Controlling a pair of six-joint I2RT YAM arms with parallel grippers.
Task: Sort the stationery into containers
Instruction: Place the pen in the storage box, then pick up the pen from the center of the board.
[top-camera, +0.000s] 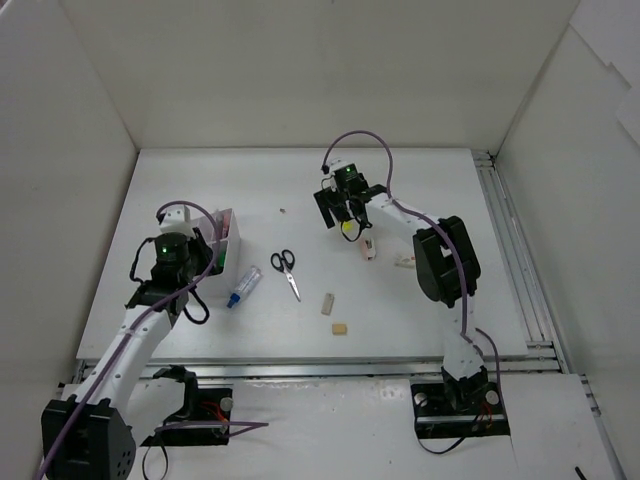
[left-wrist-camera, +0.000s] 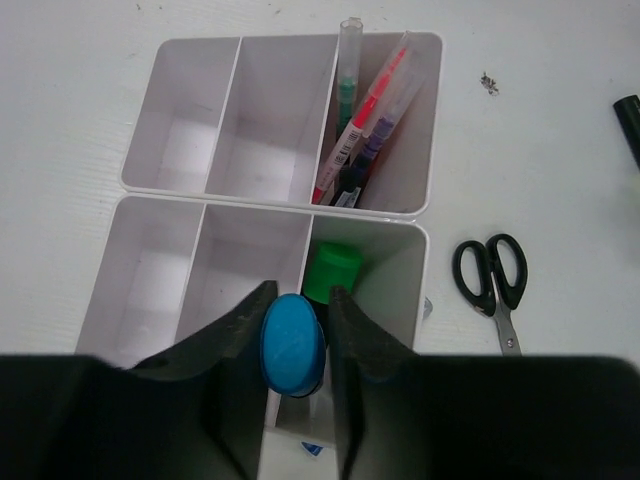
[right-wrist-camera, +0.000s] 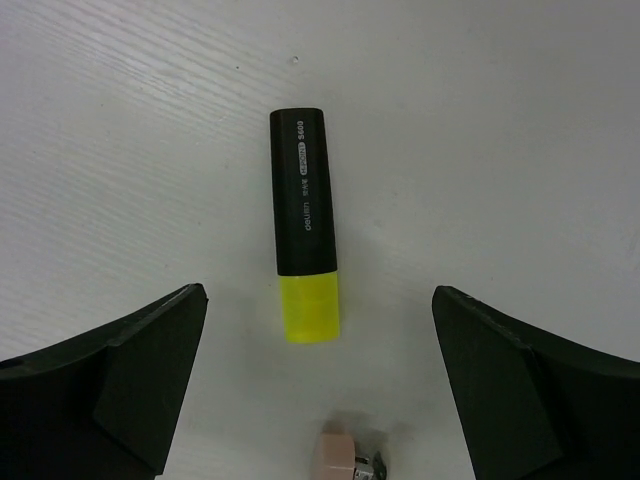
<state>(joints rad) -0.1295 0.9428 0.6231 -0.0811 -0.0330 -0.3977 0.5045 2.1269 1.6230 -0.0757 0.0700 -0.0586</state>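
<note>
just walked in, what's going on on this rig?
Stationery sorting, partway done. The left hand is shut on a blue-ended highlighter above the white divided box, by the compartment holding a green-ended highlighter. The right hand is open over a yellow-ended highlighter lying on the table, not gripping it. Scissors and erasers lie loose on the table.

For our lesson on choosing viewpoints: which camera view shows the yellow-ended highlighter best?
Right wrist: the yellow-ended highlighter lies whole, centred, its print visible. Top external shows only a yellow speck beneath the right tool. Left wrist does not clearly show it.
</note>
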